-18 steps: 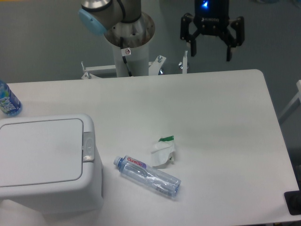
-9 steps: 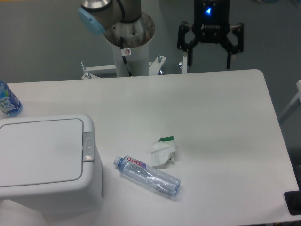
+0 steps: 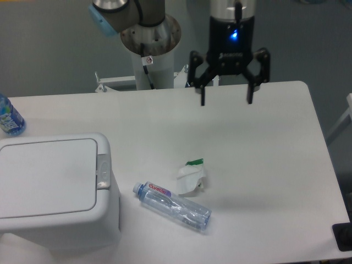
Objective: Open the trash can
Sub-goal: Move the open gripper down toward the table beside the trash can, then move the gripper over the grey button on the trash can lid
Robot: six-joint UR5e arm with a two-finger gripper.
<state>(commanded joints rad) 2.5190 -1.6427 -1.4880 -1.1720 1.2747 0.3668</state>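
Note:
The trash can (image 3: 52, 190) is a boxy white bin at the front left of the table. Its flat lid (image 3: 47, 175) lies shut, with a small grey latch (image 3: 103, 171) on the right rim. My gripper (image 3: 226, 100) hangs open and empty over the back middle of the table, far to the right of and behind the bin. Its two black fingers (image 3: 202, 94) point down.
A clear plastic bottle (image 3: 173, 205) lies on its side right of the bin. A crumpled white scrap with a green edge (image 3: 191, 177) lies just behind it. A blue-labelled bottle (image 3: 9, 116) stands at the left edge. The arm's base (image 3: 149, 49) stands behind the table.
The gripper has moved forward and to the left, from above the table's back edge to over the table top. It stays open. Nothing else has moved.

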